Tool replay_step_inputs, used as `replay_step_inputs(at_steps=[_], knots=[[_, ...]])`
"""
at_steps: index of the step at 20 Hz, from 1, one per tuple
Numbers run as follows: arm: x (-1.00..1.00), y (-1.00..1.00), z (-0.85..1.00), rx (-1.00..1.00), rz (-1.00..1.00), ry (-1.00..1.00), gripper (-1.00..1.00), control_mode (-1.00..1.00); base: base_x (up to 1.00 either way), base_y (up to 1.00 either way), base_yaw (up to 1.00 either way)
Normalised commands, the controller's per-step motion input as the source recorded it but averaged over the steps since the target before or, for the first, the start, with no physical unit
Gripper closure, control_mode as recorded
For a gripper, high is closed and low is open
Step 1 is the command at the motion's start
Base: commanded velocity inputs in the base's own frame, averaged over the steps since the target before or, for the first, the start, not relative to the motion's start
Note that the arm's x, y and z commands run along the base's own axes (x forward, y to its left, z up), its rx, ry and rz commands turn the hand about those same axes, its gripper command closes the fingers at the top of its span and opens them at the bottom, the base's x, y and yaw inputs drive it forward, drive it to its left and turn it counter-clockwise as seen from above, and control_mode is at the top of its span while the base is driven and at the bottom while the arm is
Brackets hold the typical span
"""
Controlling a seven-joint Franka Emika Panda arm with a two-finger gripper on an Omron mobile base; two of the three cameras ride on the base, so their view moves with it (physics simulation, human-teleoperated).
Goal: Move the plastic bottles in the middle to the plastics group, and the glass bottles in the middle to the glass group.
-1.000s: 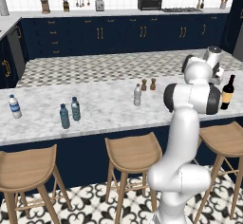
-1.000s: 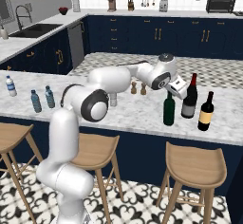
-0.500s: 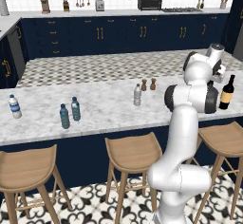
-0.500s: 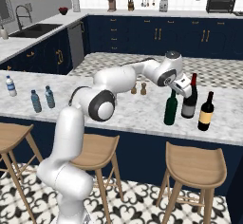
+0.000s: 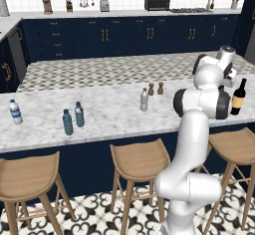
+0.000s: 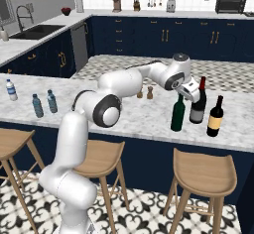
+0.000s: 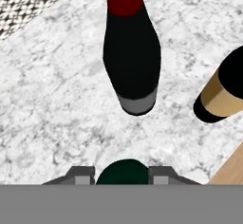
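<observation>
The tall dark green wine bottle [image 6: 177,114] stands upright on the marble counter, just left of the glass group: a near-black bottle with a grey-white label [image 6: 198,105] and one with a yellow-tan label [image 6: 215,118]. My gripper [image 7: 122,174] hangs over the green bottle's top [image 7: 123,171], one fingertip close on each side; whether they touch it is unclear. At the far left stand the white blue-banded bottle [image 5: 15,112], the teal-blue bottle [image 5: 67,122] and the pale blue bottle [image 5: 79,114]. The clear greyish bottle [image 5: 144,100] stands mid-counter.
Two small shakers [image 5: 155,88] stand behind the clear bottle. Wooden stools [image 6: 204,171] line the counter's near edge. Bare marble lies between the left bottles and the clear one. A red-topped bottle stands close ahead of the hand.
The green bottle stays in the same spot beside the red-topped bottle. The hand above it has shifted slightly to the right.
</observation>
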Motion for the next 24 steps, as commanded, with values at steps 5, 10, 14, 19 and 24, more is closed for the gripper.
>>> replay_step_inputs(at_steps=[5,10,14,19,24], knots=[[0.0,0.05,-0.24,-0.01,0.0,0.0,-1.0,-1.0,0.0,0.0,0.0],[-0.03,0.03,0.13,0.0,0.07,0.0,-1.0,-1.0,0.0,0.0,0.0],[-0.04,0.1,0.36,0.0,0.1,-0.05,-1.0,-1.0,0.0,0.0,0.0],[-0.19,0.2,0.42,-0.09,0.16,-0.12,-1.0,-1.0,0.0,0.0,0.0],[-0.43,0.51,0.21,-0.36,0.18,-0.08,-1.0,-1.0,0.0,0.0,0.0]])
